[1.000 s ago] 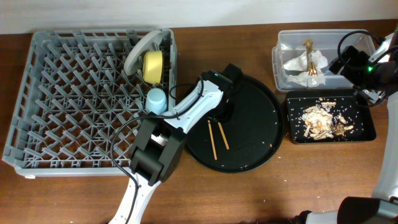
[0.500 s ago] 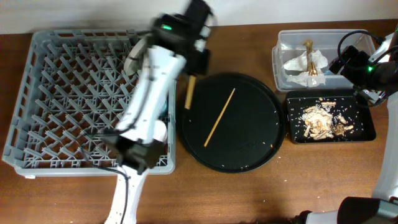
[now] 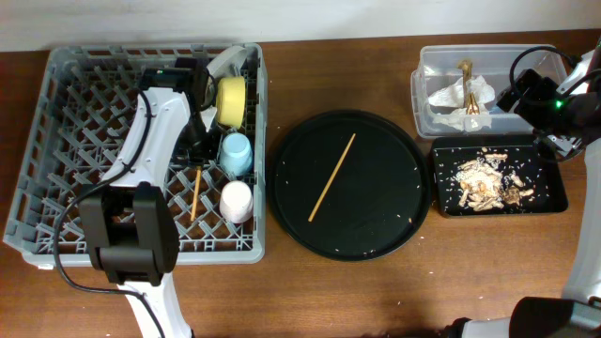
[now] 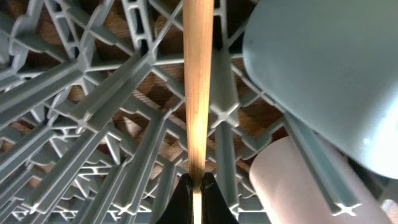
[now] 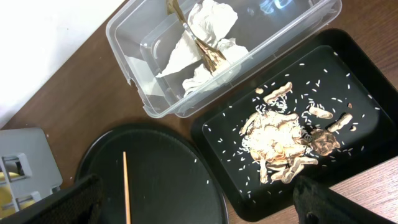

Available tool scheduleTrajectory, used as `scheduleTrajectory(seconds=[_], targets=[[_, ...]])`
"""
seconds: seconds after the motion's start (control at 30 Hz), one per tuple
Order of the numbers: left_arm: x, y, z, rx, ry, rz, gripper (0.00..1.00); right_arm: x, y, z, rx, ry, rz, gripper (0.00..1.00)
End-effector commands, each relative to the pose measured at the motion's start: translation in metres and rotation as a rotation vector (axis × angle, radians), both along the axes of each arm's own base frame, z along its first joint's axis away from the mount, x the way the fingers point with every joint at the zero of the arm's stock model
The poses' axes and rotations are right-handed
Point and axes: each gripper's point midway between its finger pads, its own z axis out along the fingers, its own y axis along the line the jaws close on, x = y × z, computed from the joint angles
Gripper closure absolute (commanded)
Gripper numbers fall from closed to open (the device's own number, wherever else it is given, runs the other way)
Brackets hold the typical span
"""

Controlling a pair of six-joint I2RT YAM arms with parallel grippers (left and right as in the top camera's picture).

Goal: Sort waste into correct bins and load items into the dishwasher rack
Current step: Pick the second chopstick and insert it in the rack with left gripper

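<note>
left arm [image 3: 150,127] swung over rack [image 3: 38,141] | left gripper [image 4: 196,186] clamps chopstick [image 4: 198,93], pointing down | right gripper [image 3: 516,94] spread

Table [image 3: 376,291]: warm brown wood grain.
Dishwasher rack [image 3: 94,103]: flat grey, criss-cross peg lattice.
Yellow bowl [image 3: 231,100]: bright yellow; plate [image 3: 218,62] beside it pale grey-white.
Cups: light-blue cup [image 3: 236,151] pastel; pink cup [image 3: 236,200] reads near white on my overhead feed, pale pink on my left wrist feed.
Chopsticks: rack chopstick [image 3: 195,192] and tray chopstick [image 3: 332,176] both light tan wood.
Round tray [image 3: 376,225]: black, faint pale flecks.
Tub [image 3: 423,113], far right corner: clear; I see napkin [image 3: 451,94] white, wrapper [image 3: 464,68] golden brown.
Rectangular tray [image 3: 554,202]: black, white-speckled; food scraps [image 3: 488,183] tan-brown.
</note>
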Motion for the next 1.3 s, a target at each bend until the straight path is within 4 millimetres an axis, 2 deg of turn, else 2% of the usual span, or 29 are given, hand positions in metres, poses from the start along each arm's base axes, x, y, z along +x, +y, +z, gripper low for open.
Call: scheduleTrajectory(seconds=[0.0,0.03,0.07,0.13,0.17,0.2,0.23,0.27,0.3,0.33,0.37,0.4,0.43,0.47,0.5,0.53,0.6,0.67,0.73,0.77,0.8,0.83,0.87,0.93,1.0,1.03,1.13,1.17,1.27], targets=[[-0.004,0.007,0.001,0.044,0.011,-0.028,0.85,-0.001,-0.002,-0.001,0.003,0.003,-0.011,0.01],[-0.005,0.007,0.002,0.045,0.017,-0.019,0.14,-0.001,-0.002,-0.001,0.003,0.003,-0.011,0.02],[-0.006,0.006,0.006,0.038,0.016,-0.015,0.01,-0.001,-0.002,-0.001,0.003,0.003,-0.011,0.02],[0.000,0.005,0.031,0.033,-0.047,0.001,0.01,-0.001,-0.002,-0.001,0.003,0.003,-0.011,0.02],[0.006,0.003,0.059,0.020,-0.137,0.019,0.01,-0.001,-0.002,-0.001,0.003,0.003,-0.011,0.02],[0.011,-0.006,0.096,-0.013,-0.259,0.010,0.01,-0.001,-0.002,-0.001,0.003,0.003,-0.011,0.01],[0.012,-0.014,0.119,-0.029,-0.340,-0.008,0.01,-0.001,-0.002,-0.001,0.003,0.003,-0.011,0.01],[0.012,-0.029,0.146,-0.064,-0.437,-0.041,0.01,-0.001,-0.002,-0.001,0.003,0.003,-0.011,0.01],[0.016,-0.057,0.162,-0.174,-0.501,-0.083,0.01,-0.001,-0.002,-0.001,0.003,0.003,-0.011,0.01],[0.018,-0.082,0.168,-0.284,-0.522,-0.121,0.01,-0.001,-0.001,-0.001,0.003,0.002,-0.011,0.02],[0.016,-0.120,0.169,-0.417,-0.516,-0.188,0.27,-0.001,-0.002,-0.001,0.003,0.003,-0.011,0.02],[0.014,-0.147,0.157,-0.446,-0.488,-0.238,0.36,-0.001,-0.001,-0.001,0.003,0.002,-0.011,0.02],[0.013,-0.165,0.145,-0.449,-0.460,-0.275,0.36,-0.001,-0.002,-0.001,0.003,0.003,-0.011,0.02],[0.008,-0.207,0.109,-0.453,-0.380,-0.354,0.36,-0.001,-0.002,-0.001,0.003,0.003,-0.011,0.02],[0.001,-0.239,0.069,-0.435,-0.300,-0.410,0.36,-0.001,-0.002,-0.001,0.003,0.003,-0.011,0.02],[-0.004,-0.258,0.033,-0.400,-0.241,-0.449,0.36,-0.001,-0.002,-0.001,0.003,0.003,-0.011,0.01],[-0.023,-0.274,-0.031,-0.279,-0.127,-0.512,0.37,-0.001,-0.002,-0.001,0.003,0.003,-0.011,0.02],[-0.030,-0.278,-0.052,-0.213,-0.103,-0.536,0.38,-0.001,-0.002,-0.001,0.003,0.003,-0.011,0.02],[-0.027,-0.274,-0.059,-0.166,-0.114,-0.501,0.41,-0.001,-0.002,-0.001,0.003,0.003,-0.011,0.02],[-0.027,-0.274,-0.070,-0.161,-0.101,-0.501,0.41,-0.001,-0.002,-0.001,0.003,0.003,-0.011,0.02],[-0.028,-0.275,-0.085,-0.160,-0.078,-0.500,0.46,-0.001,-0.001,-0.001,0.004,0.002,-0.011,0.01],[-0.027,-0.276,-0.087,-0.162,-0.079,-0.499,0.67,-0.001,-0.002,-0.001,0.003,0.003,-0.011,0.01],[-0.027,-0.276,-0.091,-0.158,-0.075,-0.500,0.76,-0.001,-0.002,-0.001,0.003,0.003,-0.011,0.02],[-0.028,-0.275,-0.096,-0.152,-0.063,-0.500,0.76,-0.001,-0.002,-0.001,0.003,0.003,-0.011,0.02],[-0.030,-0.273,-0.097,-0.146,-0.052,-0.502,0.88,-0.001,-0.002,-0.001,0.003,0.003,-0.011,0.01],[-0.030,-0.273,-0.094,-0.146,-0.052,-0.502,1.00,-0.001,-0.002,-0.001,0.003,0.003,-0.011,0.02],[-0.024,-0.278,-0.080,-0.154,-0.069,-0.503,1.00,-0.001,-0.002,-0.001,0.003,0.003,-0.011,0.02],[-0.022,-0.278,-0.071,-0.152,-0.075,-0.501,1.00,-0.001,-0.002,-0.001,0.003,0.003,-0.011,0.02],[0.008,-0.278,0.002,-0.189,-0.172,-0.470,1.00,-0.001,-0.002,-0.001,0.003,0.003,-0.011,0.01]])
